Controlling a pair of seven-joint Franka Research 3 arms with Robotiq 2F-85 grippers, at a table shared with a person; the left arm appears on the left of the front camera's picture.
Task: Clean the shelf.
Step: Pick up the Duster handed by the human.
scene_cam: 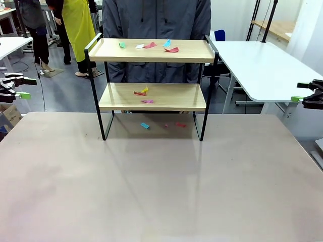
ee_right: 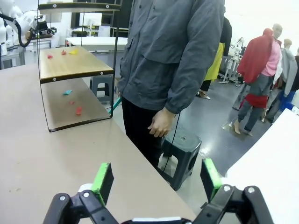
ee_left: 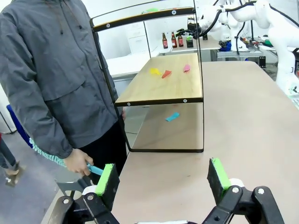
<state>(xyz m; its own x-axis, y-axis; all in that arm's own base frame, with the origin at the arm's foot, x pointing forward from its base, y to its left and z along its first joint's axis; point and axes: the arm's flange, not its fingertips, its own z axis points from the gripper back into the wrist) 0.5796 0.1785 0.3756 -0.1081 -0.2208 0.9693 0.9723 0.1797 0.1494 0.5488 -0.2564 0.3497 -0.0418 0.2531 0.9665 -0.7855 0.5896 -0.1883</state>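
Facing a two-tier light-wood, black-framed shelf (scene_cam: pixel 171 98) at the far middle of the grey table (scene_cam: pixel 161 181), long axis crosswise, strewn with coloured paper scraps (scene_cam: pixel 171 49). Flanking it with black, green-padded left gripper (scene_cam: pixel 25 87) and right gripper (scene_cam: pixel 300 92), both wide open, empty, roughly equally far off.

Coloured scraps (scene_cam: pixel 171 49) on the shelf (scene_cam: pixel 176 98) are too small to tell what they are. A teal thing (ee_left: pixel 95 169) in the person's hand (ee_left: pixel 77 162) is partly hidden behind a pad (ee_left: pixel 106 178) of the left hand (ee_left: pixel 163 177).
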